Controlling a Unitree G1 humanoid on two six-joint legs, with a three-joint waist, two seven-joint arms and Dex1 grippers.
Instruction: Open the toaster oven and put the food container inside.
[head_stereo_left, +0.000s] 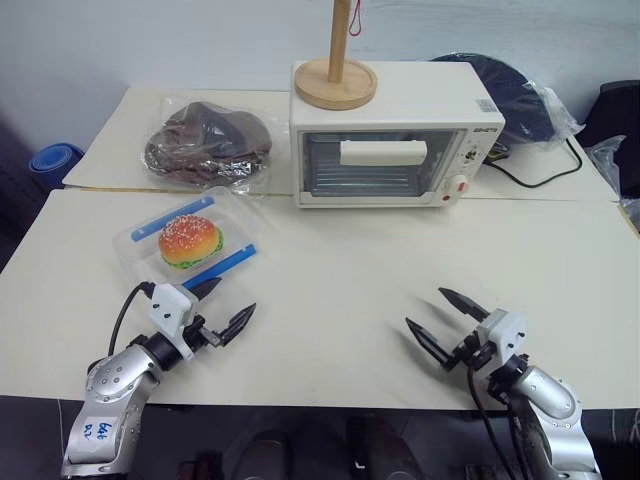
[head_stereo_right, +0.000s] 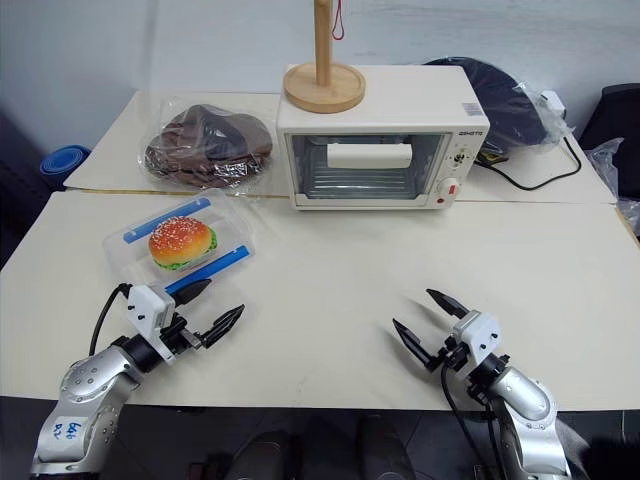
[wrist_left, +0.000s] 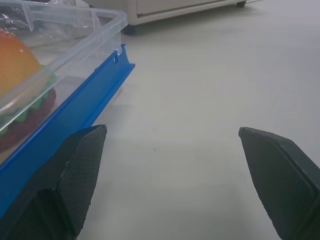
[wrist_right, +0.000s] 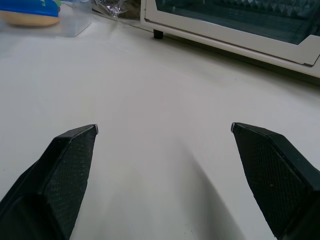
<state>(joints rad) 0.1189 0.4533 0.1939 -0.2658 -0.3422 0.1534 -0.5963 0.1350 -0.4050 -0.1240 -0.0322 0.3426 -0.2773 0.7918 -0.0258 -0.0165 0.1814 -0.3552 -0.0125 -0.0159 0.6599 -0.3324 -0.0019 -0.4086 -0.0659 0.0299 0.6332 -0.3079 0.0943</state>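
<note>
left gripper (head_stereo_left: 226, 304) wide open, empty, beside food container (head_stereo_left: 187, 243); right gripper (head_stereo_left: 437, 315) same; toaster oven (head_stereo_left: 390, 135) seemingly closed.

You have 2 cream-white tables (head_stereo_left: 330, 270) pushed together ahead of the hands, their seam running crosswise well beyond the fingertips. A plain pale wall (head_stereo_left: 150, 40) rises behind the far table (head_stereo_left: 120, 150). Beyond the left hand, off the table's far corner, a blue roll (head_stereo_left: 52, 162) sits low. Below the near edge, the floor (head_stereo_left: 300, 440) looks dark.
</note>
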